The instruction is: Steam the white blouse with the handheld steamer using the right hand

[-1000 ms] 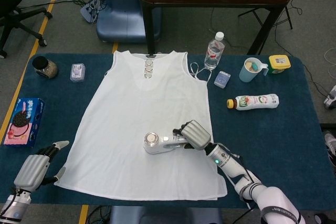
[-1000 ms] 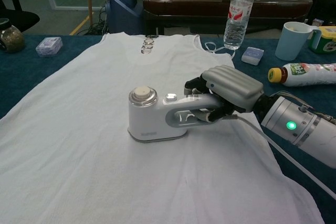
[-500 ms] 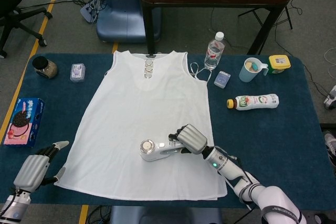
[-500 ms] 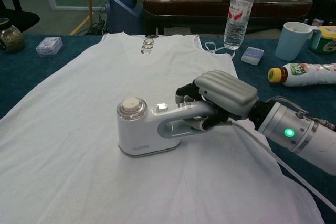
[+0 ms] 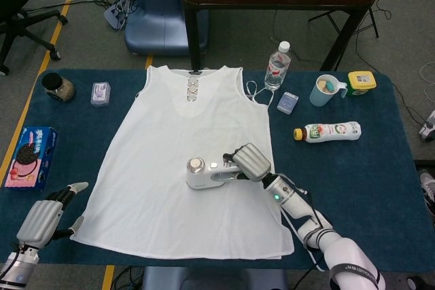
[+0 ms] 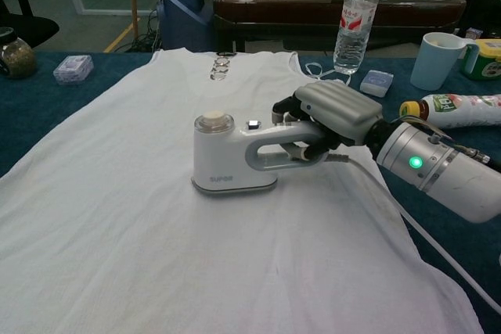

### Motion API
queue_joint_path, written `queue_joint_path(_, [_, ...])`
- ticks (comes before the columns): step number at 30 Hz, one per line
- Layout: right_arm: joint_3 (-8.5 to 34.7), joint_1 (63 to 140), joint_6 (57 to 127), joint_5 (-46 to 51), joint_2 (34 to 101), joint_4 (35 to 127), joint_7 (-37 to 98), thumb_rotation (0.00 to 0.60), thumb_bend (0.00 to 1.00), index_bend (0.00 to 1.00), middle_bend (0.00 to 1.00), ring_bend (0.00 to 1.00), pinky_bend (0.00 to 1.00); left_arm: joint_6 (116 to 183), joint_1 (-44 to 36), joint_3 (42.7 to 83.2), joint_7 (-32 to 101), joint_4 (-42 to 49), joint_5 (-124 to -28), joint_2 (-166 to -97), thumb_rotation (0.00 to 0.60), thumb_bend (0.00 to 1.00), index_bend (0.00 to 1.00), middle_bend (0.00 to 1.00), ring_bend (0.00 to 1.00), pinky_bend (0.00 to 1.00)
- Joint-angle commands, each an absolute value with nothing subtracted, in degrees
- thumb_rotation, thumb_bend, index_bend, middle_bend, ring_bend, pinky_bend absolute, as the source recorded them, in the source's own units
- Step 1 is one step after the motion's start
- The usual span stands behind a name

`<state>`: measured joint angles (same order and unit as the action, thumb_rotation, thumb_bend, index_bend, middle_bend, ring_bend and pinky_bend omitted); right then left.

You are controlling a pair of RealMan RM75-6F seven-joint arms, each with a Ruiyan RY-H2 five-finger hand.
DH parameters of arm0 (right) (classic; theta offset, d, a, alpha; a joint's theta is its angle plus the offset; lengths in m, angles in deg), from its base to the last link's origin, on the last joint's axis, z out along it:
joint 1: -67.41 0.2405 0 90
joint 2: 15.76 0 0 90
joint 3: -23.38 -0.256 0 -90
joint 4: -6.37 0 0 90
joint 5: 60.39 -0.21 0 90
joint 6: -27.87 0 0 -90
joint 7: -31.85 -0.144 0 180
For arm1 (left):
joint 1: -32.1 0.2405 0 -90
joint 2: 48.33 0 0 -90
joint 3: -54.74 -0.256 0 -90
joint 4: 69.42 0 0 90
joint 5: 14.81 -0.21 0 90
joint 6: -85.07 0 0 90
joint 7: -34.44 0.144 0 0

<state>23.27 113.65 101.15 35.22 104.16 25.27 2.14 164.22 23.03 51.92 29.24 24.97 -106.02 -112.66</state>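
Right hand (image 6: 333, 119) gripping the handle of the white handheld steamer (image 6: 235, 154), which stands base-down on the white blouse (image 5: 183, 161) spread flat at frame center on the blue table (image 5: 353, 174), while the left hand (image 5: 44, 216), fingers apart and holding nothing, sits at lower left.

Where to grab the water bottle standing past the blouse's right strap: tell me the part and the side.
Grip the water bottle around its labelled middle, fingers wrapping from the robot's side. It stands upright, its body is round, and the small blue box sits just in front, so come in slightly above that.
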Motion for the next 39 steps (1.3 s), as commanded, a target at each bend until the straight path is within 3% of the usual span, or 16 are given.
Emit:
queue_joint_path(1, [23.3, 113.9, 101.3, 35.1, 104.5, 24.9, 1.3, 0.600, 0.79, 0.81, 0.78, 0.75, 0.76, 164.3, 23.1, 51.9, 29.2, 25.0, -106.0, -112.6, 0.600, 0.32, 0.15, 0.19, 0.27, 0.29])
queue_joint_path(27, [32.3, 110.2, 112.7, 43.5, 100.6, 26.9, 4.0, 0.600, 0.79, 0.82, 0.78, 0.75, 0.76, 164.4, 23.1, 51.6, 28.7, 25.0, -106.7, -112.7, 0.600, 0.32, 0.15, 0.19, 0.27, 0.29])
queue_joint_path(39, [31.6, 107.7, 118.5, 43.1, 98.4, 28.2, 3.8, 0.600, 0.79, 0.82, 0.78, 0.75, 0.76, 164.6, 22.9, 51.6, 28.6, 25.1, -107.1, -112.8, 0.600, 0.32, 0.15, 0.19, 0.27, 0.29])
